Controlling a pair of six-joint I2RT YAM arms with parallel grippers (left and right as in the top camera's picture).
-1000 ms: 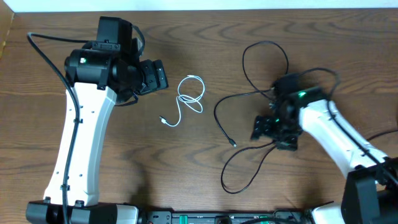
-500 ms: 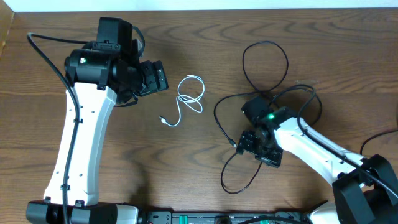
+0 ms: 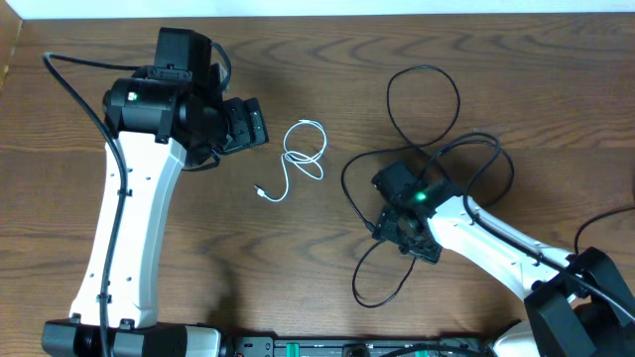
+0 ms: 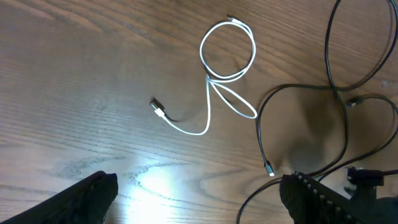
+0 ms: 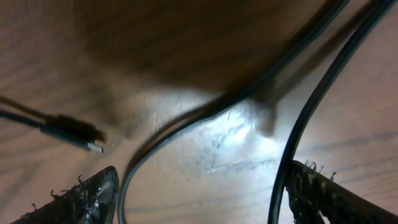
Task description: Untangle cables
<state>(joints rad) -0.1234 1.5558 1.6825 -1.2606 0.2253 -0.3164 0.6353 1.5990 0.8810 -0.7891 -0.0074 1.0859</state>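
While I'm hovering my left hand (image 3: pixel 256 120) over the left part of the table (image 3: pixel 327 50), I'm keeping it spread wide with nothing in its grasp. Its wrist view is showing the white cable and part of the black one on the wood between the two dark fingers (image 4: pixel 93 193).

Just right of it, the white cable (image 3: pixel 303 159) is lying flat and on its own. A round loop is sitting at the top, a narrow loop is trailing below it, and a tail is curling down and left to its tip. Nothing of mine is touching it. It's lying just beside the nearest bend of the black cable (image 3: pixel 344 183) without crossing it.

Moving right, that black cable is sprawling over the right half of the table. One big loop is reaching toward the far edge and another is sagging toward the near edge, and several strands are crossing in the middle, right where my right hand (image 3: pixel 397 230) is sitting. Its plug (image 3: pixel 372 230) is resting on the wood at the left edge of that hand.

I'm holding the right hand low over the tangle with its jaws well apart. From its wrist, two black strands (image 5: pixel 205 115) are running across the table between the fingers, and the plug is lying off to one side. I'm not gripping any of it. Whether my fingertips are touching the wood, I can't tell.
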